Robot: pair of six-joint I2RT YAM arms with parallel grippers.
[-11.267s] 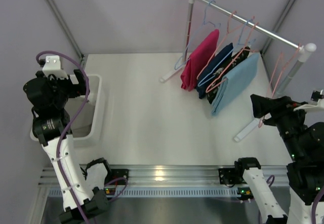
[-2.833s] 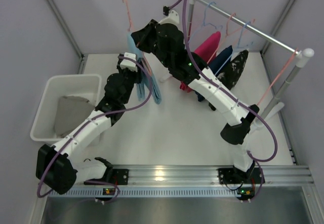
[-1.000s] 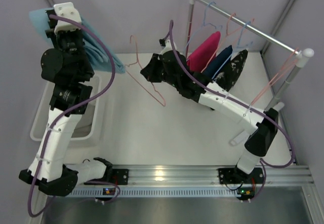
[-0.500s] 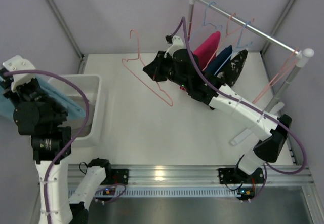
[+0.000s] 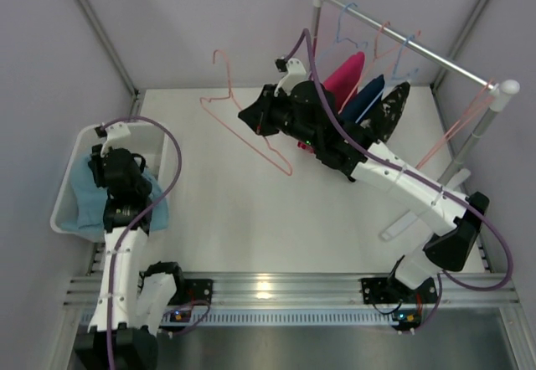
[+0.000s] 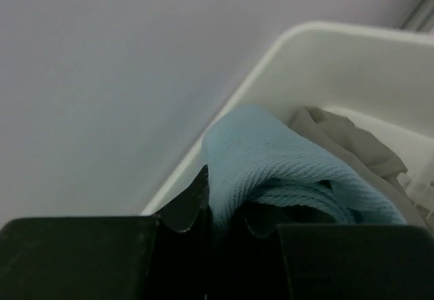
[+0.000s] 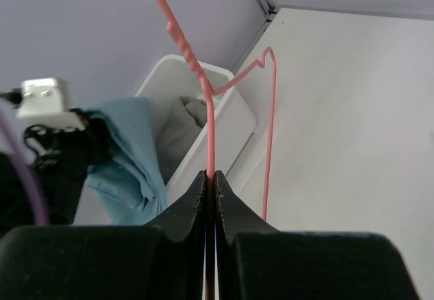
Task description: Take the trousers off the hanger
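- My left gripper (image 6: 218,208) pinches the sky-blue trousers (image 6: 271,161), a soft ribbed weave, inside the smooth white bin (image 6: 319,55) beside the crumpled grey trousers (image 6: 342,144).
- My right gripper (image 7: 210,181) is clamped tight on the thin pink wire hanger (image 7: 209,120).

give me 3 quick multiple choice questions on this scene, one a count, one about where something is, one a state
1. How many garments hang on the rack? A one; B three; C five.
2. Where are the blue trousers? A on the rack; B in the right tool; C at the bin, in the left tool.
3. The pink hanger in the right tool is: A bare; B carrying trousers; C lying flat.

1 B: a magenta, a navy and a dark patterned one hang there.
2 C: the left wrist view shows blue cloth pinched over the bin.
3 A: only bare wire shows, clamped in shut jaws and held up.
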